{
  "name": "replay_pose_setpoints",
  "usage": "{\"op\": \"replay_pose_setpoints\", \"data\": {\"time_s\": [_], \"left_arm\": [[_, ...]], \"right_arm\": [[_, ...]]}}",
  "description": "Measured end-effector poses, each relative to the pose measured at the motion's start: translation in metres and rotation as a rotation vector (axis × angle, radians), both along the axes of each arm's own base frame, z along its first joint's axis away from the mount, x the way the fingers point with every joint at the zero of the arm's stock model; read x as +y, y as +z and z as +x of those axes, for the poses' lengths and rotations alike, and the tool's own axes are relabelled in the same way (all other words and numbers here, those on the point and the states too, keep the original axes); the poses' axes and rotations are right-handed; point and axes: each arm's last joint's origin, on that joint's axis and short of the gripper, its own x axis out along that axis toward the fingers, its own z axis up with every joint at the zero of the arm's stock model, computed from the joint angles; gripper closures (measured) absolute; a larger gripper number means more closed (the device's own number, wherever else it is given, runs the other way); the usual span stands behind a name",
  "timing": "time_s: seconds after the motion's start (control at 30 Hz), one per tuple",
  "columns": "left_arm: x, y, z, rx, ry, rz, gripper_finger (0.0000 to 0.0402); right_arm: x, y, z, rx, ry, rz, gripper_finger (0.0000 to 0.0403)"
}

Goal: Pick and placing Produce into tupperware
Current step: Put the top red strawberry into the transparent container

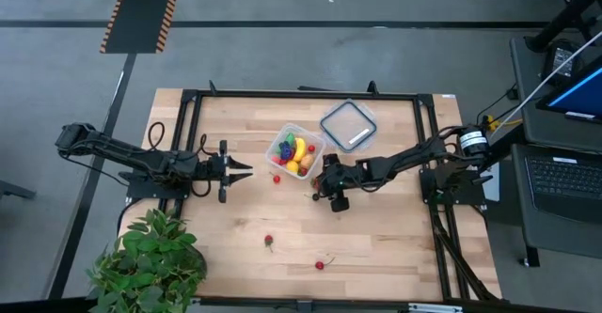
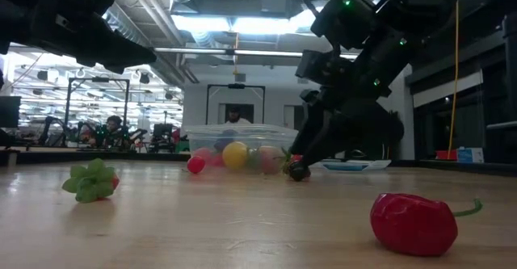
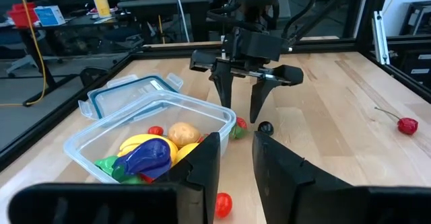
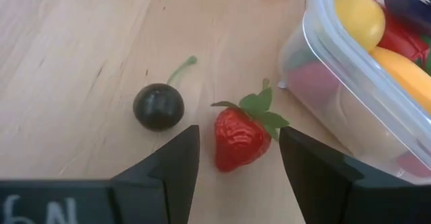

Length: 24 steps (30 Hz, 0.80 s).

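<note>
Pale wooden table [image 1: 376, 238] planks carry the whole scene, with a grey floor around them. Near the table's middle, a little toward the far edge, sits the tupperware [image 1: 295, 150], a clear square tub already holding several pieces of Produce: a yellow banana [image 3: 138, 142], a blue-purple piece [image 3: 147, 155], a tan potato [image 3: 183, 133] and some red and green bits. Its lid [image 1: 348, 124] lies flat just beyond it, toward the far right corner.

The right gripper [image 1: 323, 176] hangs low just to the right of the tub, its fingers apart and pointing down over a red strawberry [image 4: 239, 136] that lies on the wood between them, close against the tub's wall. A dark cherry [image 4: 159, 106] with a green stem rests just beside the strawberry.

The left gripper [image 1: 243, 171] waits left of the tub, aimed at it, fingers slightly apart and holding nothing. A small red piece [image 1: 277, 178] lies between it and the tub.

Nearer the front edge lie 2 more red items: one with green leaves [image 1: 269, 242] and a red cherry [image 1: 320, 264]. A leafy potted plant [image 1: 150, 261] stands at the front left corner.
</note>
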Motion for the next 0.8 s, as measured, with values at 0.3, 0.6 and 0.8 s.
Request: {"op": "replay_pose_setpoints", "data": {"time_s": [0.3,0.6,0.8], "left_arm": [[0.0,0.0,0.0,0.001,0.0,0.0,0.0337],[0.0,0.0,0.0,0.001,0.0,0.0,0.0351],[0.0,0.0,0.0,0.002,0.0,0.0,0.0357]], "right_arm": [[0.0,-0.014,0.002,0.028,-0.015,0.013,0.0197],[0.001,-0.017,0.007,-0.01,-0.015,0.017,0.0197],[0.001,-0.017,0.006,0.003,-0.012,0.017,0.0241]]}}
